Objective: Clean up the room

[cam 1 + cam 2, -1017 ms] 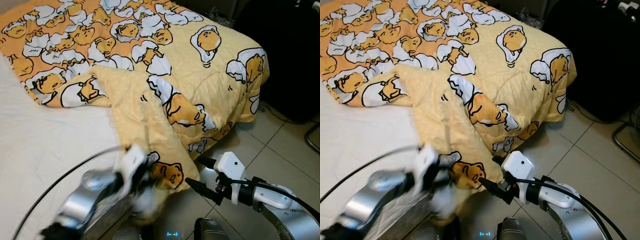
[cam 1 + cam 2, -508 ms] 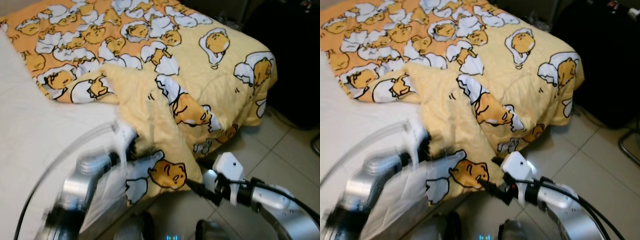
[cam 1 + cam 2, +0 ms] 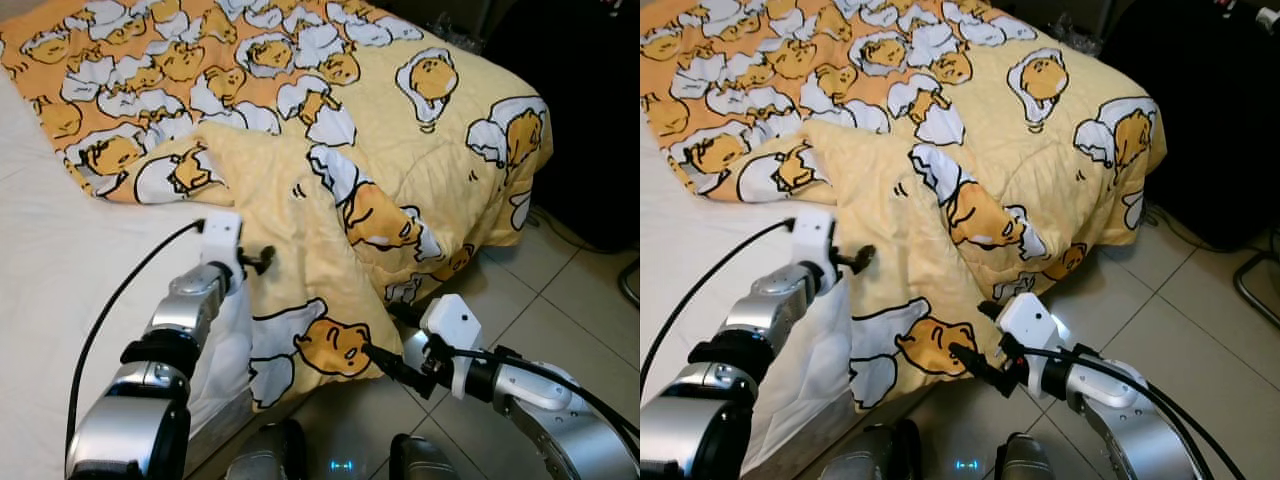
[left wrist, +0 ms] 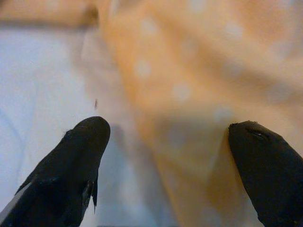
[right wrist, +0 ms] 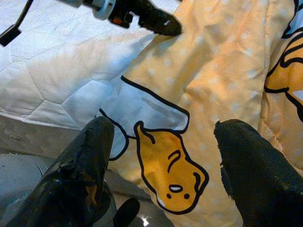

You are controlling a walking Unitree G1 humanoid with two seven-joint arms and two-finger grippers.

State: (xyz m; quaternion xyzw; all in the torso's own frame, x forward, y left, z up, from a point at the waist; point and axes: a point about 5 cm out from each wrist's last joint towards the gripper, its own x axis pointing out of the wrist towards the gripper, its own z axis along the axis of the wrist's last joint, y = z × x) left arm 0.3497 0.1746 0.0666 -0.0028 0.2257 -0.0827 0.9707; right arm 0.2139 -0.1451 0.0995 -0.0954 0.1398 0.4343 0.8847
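Note:
A yellow and orange blanket (image 3: 400, 130) printed with egg cartoon figures covers the far part of the bed. One folded flap (image 3: 300, 240) runs toward me, and its corner (image 3: 320, 345) hangs over the bed's side. My left gripper (image 3: 260, 261) is open at the flap's edge on the white sheet (image 3: 60, 260). In the left wrist view its fingertips (image 4: 85, 137) stand wide apart, with sheet and blanket edge between them. My right gripper (image 3: 385, 362) is open low beside the hanging corner, which fills the gap of the right gripper (image 5: 163, 137) without touching its fingers.
Pale tiled floor (image 3: 560, 300) lies to the right of the bed. A large black object (image 3: 600, 100) stands at the back right, and a thin metal leg (image 3: 630, 285) shows at the right edge. My feet (image 3: 270, 455) are close to the bed's side.
My left arm has moved across from the hanging corner to the flap's edge on the mattress. The corner now hangs flatter over the bed's side. The right gripper has barely moved.

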